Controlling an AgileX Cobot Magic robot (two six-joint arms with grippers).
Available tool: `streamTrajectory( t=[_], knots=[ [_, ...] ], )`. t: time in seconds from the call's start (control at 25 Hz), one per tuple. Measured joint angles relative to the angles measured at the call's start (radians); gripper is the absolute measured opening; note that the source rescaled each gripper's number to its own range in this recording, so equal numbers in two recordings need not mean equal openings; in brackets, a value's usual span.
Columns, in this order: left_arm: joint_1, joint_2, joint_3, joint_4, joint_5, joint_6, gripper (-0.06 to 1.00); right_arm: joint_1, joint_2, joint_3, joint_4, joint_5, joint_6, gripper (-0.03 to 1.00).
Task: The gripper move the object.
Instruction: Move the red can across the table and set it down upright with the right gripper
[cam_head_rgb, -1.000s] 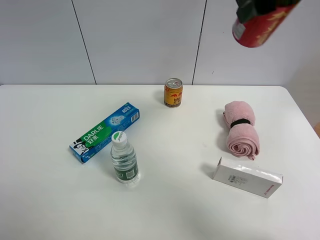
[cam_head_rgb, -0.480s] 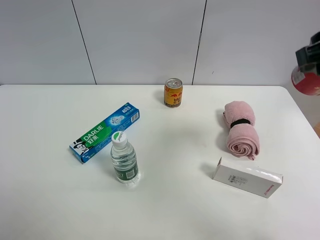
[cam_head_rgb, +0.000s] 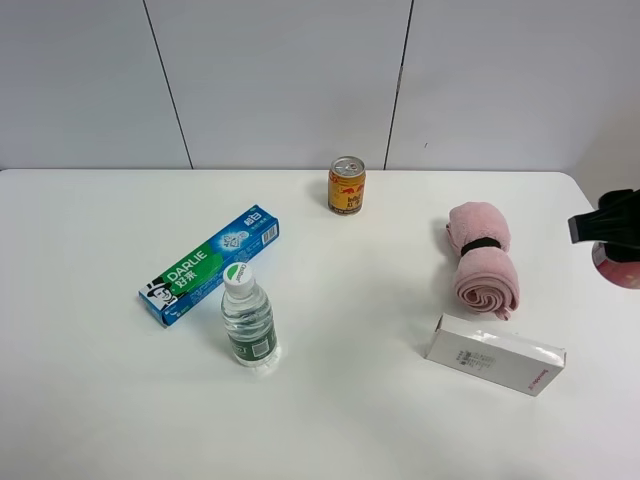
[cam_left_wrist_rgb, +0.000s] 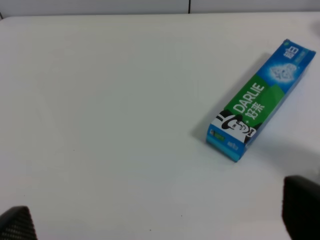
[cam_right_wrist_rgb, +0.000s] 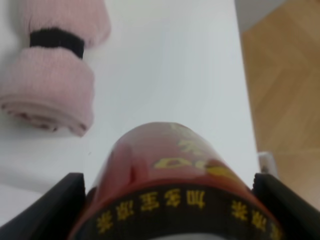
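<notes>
The red can with yellow-gold characters and a black band (cam_right_wrist_rgb: 170, 165) fills the right wrist view, held between the black fingers (cam_right_wrist_rgb: 60, 205) of my right gripper (cam_right_wrist_rgb: 172, 210). In the high view only a sliver of the red can (cam_head_rgb: 622, 272) shows at the far right edge, under the black right gripper (cam_head_rgb: 608, 226), above the table's right edge beside the pink towel. My left gripper (cam_left_wrist_rgb: 160, 220) is open and empty, its two fingertips (cam_left_wrist_rgb: 302, 207) far apart over bare table near the toothpaste box. It is out of the high view.
On the white table (cam_head_rgb: 350, 400) stand a yellow-gold can (cam_head_rgb: 347, 186) at the back and a water bottle (cam_head_rgb: 247, 318). A Darlie toothpaste box (cam_head_rgb: 209, 265), a rolled pink towel (cam_head_rgb: 481, 258) and a white box (cam_head_rgb: 495, 354) lie there. Wooden floor (cam_right_wrist_rgb: 285, 75) lies past the right edge.
My right gripper has carried the red can from the top of the high view down and to the right, to the table's right edge. Nothing on the table has moved.
</notes>
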Motion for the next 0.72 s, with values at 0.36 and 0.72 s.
streamTrajectory(
  t=[0.36, 0.72],
  knots=[
    [0.000, 0.000, 0.000, 0.000, 0.000, 0.000, 1.00, 0.000, 0.000, 0.004, 0.081, -0.049, 0.010, 0.00],
    [0.000, 0.000, 0.000, 0.000, 0.000, 0.000, 1.00, 0.000, 0.000, 0.004, 0.119, -0.048, 0.009, 0.00]
  ],
)
